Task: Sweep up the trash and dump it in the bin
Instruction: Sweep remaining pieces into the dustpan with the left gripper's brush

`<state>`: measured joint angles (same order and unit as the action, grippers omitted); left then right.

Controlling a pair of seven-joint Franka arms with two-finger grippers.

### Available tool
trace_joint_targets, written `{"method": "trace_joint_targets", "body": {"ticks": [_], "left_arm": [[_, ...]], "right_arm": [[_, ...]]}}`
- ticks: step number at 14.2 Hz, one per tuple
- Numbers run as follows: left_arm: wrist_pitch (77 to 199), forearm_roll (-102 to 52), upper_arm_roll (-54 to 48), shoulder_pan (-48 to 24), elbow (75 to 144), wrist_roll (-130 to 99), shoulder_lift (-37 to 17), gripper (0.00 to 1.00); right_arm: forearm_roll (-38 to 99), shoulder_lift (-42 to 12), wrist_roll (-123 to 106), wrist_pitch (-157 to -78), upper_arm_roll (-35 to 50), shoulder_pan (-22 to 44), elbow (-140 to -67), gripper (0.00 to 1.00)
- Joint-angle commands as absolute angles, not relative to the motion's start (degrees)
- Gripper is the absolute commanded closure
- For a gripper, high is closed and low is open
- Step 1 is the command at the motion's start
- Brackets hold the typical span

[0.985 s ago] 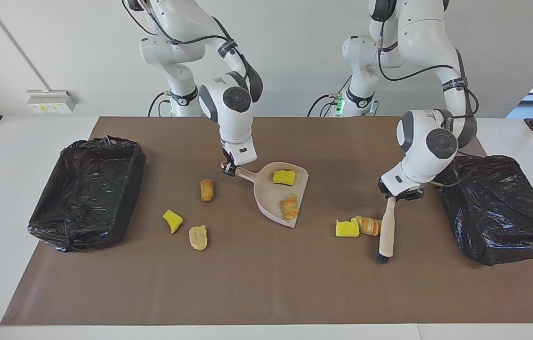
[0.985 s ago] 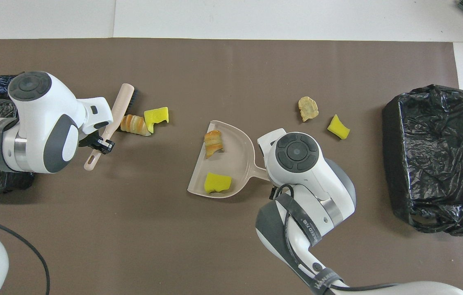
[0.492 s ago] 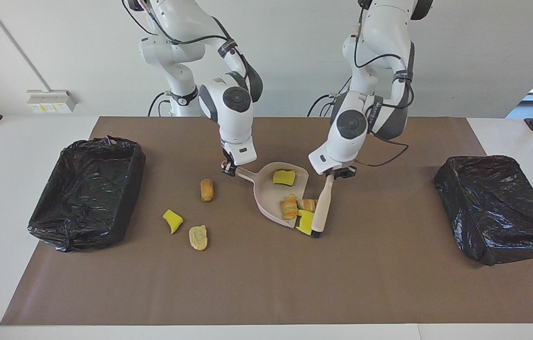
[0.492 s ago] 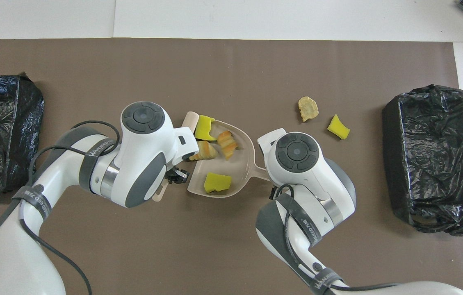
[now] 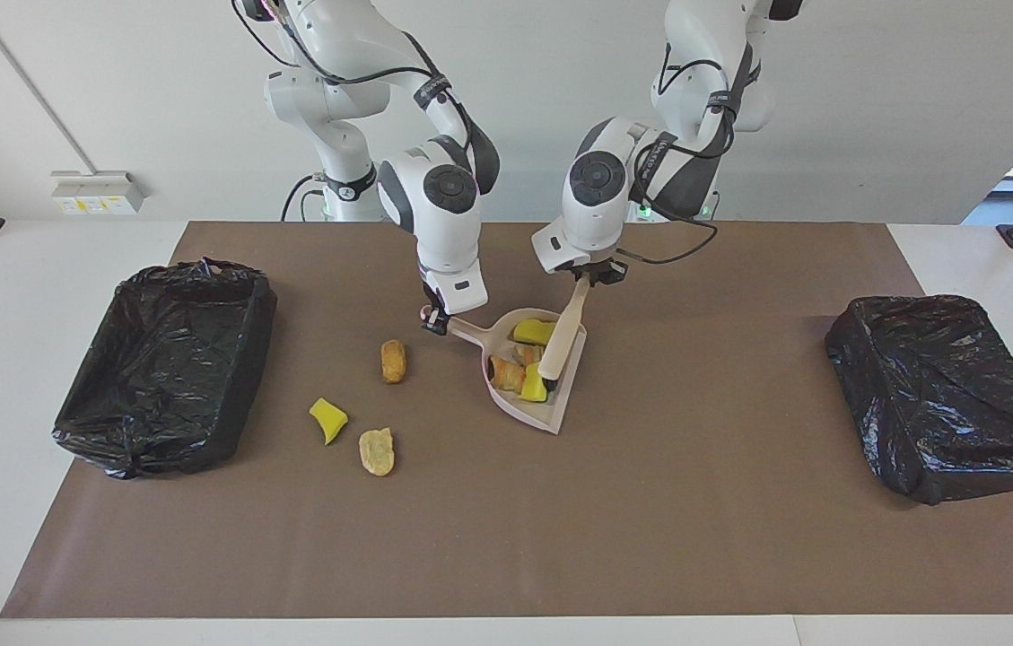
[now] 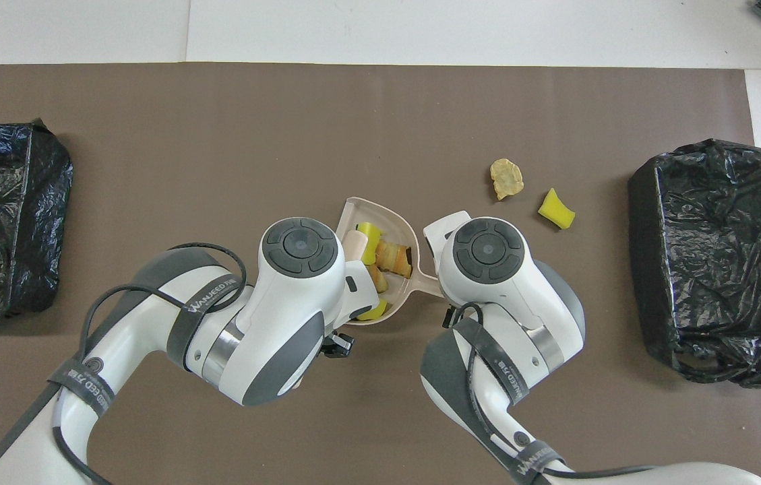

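Fingers of the left gripper (image 5: 594,274) are closed on the brush (image 5: 560,336) handle top; the brush is held tilted, its head down inside the dustpan (image 5: 560,408). Fingers of the right gripper (image 5: 434,321) are closed on the dustpan handle end, with the pan resting on the brown mat (image 5: 506,538) approx. mid-table.

Trash in pan: two yellow sponge chunks (image 5: 533,332) and two striped croissant pieces (image 5: 506,372), bunched against the brush head.

Trash on mat, toward the right arm's end: a tan bread lump (image 5: 393,360) beside the pan handle; a yellow sponge wedge (image 5: 327,420) and a second bread lump (image 5: 377,450) are located farther from the robots.

Two black-lined bins are placed at the mat ends: right-arm bin (image 5: 165,363) and left-arm bin (image 5: 946,395). No trash is seen in either.
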<state>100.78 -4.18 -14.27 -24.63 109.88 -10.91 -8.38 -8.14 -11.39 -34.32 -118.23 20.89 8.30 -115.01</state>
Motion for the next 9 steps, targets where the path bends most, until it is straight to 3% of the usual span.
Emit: {"method": "trace_joint_targets", "body": {"ticks": [1, 5, 9], "left_arm": [[98.5, -5.7, -13.8, -21.9, 111.1, -10.8, -2.1, 1.0], [89.0, -6.7, -13.7, -20.7, 111.8, -11.1, 2.9, 1.0], [89.1, -8.5, -14.1, -21.4, 115.9, -11.3, 6.0, 1.0]], "right_arm": [[-9.6, -12.0, -32.3, -117.5, 21.4, 7.9, -114.2, 1.0], [-9.5, -12.0, -32.3, -117.6, 21.4, 7.8, -114.2, 1.0], [-9.5, -12.0, -32.3, -117.8, 21.4, 7.8, -114.3, 1.0]]}}
